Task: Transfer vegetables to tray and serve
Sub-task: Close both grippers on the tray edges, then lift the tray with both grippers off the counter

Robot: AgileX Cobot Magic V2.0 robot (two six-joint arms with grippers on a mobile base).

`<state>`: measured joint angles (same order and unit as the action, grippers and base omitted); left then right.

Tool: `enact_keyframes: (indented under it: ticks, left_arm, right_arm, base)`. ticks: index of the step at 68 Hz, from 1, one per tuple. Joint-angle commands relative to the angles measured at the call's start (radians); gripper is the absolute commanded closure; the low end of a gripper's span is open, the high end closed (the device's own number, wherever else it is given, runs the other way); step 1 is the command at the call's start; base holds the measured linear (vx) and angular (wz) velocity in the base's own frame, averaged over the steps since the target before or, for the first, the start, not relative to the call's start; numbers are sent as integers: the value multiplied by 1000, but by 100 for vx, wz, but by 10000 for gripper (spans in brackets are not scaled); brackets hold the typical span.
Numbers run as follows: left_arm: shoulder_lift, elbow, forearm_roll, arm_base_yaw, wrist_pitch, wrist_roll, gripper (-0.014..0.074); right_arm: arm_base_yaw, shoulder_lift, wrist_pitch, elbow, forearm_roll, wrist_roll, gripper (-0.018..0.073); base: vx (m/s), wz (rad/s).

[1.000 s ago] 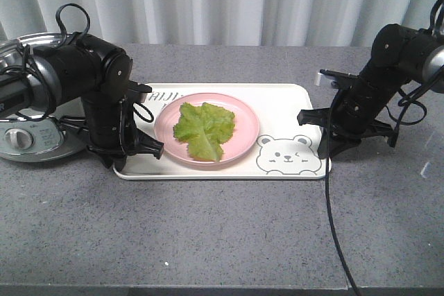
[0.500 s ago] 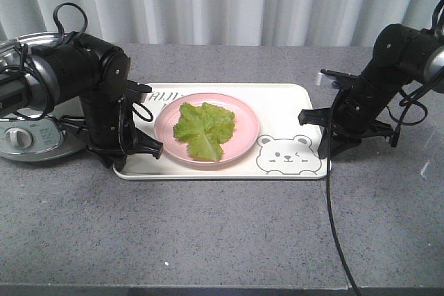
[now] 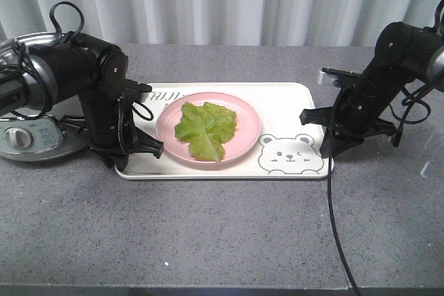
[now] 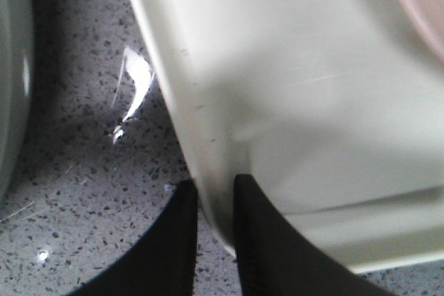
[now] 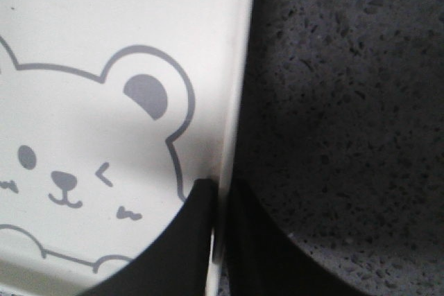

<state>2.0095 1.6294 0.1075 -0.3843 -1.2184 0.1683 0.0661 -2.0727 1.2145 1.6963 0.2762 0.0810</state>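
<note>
Exterior front-facing view shows the cream tray (image 3: 277,105) lying flat on the grey speckled desk (image 3: 222,233), with a round pink plate (image 3: 246,119) resting on its left half and the green lettuce leaf (image 3: 205,128) lying in the middle of that plate. A grey bear face (image 3: 290,152) is printed on the tray's right front corner. The left pincer (image 3: 119,161) reaches down at the tray's left end, just beside a silver cooker (image 3: 21,136); the left wrist view shows this left pincer (image 4: 216,199) pinching the raised rim near a rounded corner, one black finger (image 4: 182,240) outside on the desk side and the other inside the tray. The right pincer (image 3: 326,149) sits at the tray's right end, and in the right wrist view the right pincer (image 5: 220,195) is pressed onto the thin rim beside the bear's ear, one finger (image 5: 187,233) inside the tray
</note>
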Motion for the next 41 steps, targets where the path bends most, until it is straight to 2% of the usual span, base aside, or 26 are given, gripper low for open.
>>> enact_keyframes:
  ticks: [1,25,41]
  left_arm:
    - [-27,8,-97,-15,44,-42,605]
    - [-92,8,-97,-15,87,-42,605]
    - [-116,8,-139,-15,96,-42,605]
  right_arm:
    - [4,70,-13,24,48,24,564]
    - [3,88,-12,24,46,25,564]
    - [3,118,2,24,46,25,564]
  base:
    - [0,0]
    - [0,0]
    - [0,0]
